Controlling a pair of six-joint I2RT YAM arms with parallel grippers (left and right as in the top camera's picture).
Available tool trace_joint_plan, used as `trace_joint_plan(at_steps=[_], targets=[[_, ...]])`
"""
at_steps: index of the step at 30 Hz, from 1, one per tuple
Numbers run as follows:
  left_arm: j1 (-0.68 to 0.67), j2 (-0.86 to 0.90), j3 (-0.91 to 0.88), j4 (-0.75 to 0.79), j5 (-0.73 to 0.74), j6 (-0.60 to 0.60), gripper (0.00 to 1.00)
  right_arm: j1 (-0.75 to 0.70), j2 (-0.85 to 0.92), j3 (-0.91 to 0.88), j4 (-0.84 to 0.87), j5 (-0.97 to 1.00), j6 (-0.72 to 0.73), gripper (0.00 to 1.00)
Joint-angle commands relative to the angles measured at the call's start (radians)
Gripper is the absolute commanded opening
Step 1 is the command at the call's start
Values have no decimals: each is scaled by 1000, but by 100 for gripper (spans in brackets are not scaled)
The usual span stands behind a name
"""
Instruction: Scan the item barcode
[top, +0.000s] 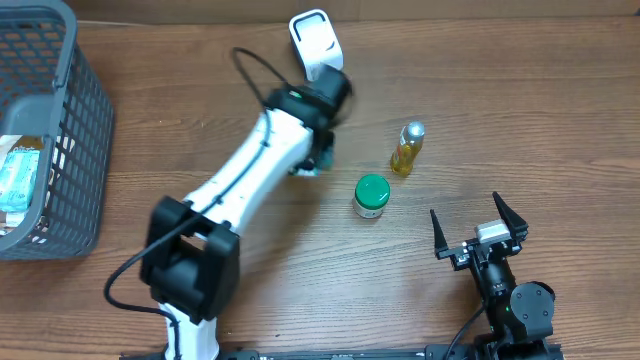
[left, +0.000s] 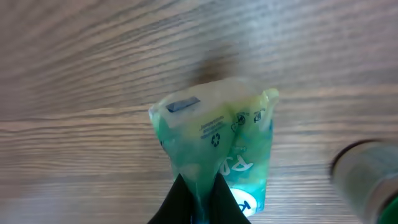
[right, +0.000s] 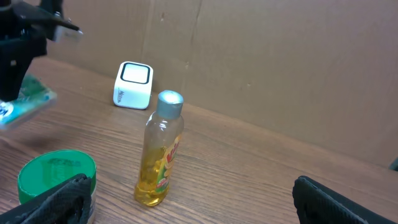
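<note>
The item is a soft green-and-teal packet (left: 214, 146) with white print and recycling marks. My left gripper (left: 198, 190) is shut on its lower edge, and the packet hangs over the wooden table. From overhead the left gripper (top: 322, 150) sits just below the white scanner (top: 314, 40), with a bit of the packet (top: 312, 168) showing under it. The right wrist view shows the packet (right: 25, 102) at the far left and the scanner (right: 132, 85) behind it. No barcode can be made out. My right gripper (top: 478, 228) rests open and empty near the front right.
A small yellow oil bottle (top: 407, 148) with a silver cap stands right of centre, and a green-lidded jar (top: 371, 195) stands just in front of it. A grey mesh basket (top: 70, 150) holding more packets is at the far left. A cardboard wall runs along the back.
</note>
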Motion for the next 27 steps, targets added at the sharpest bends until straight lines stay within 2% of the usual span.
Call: trace_joint_plan(at_steps=[1,8,14,18,23,27], targets=[[-83,4,10,-8,-292,18,4,4,-7,-11,3,2,4,100],[-169,58,10,-5,-443,21,4,4,-7,-11,3,2,4,100],[-186,136,10,-3,-534,109,4,4,-7,-11,3,2,4,100],[-186,172,10,23,-626,117,4,4,-7,-11,3,2,4,100],[-162,199,10,80,-611,120,4,4,-7,-11,3,2,4,100],[-148,203,9,117,-540,120,4,4,-7,-11,3,2,4,100]])
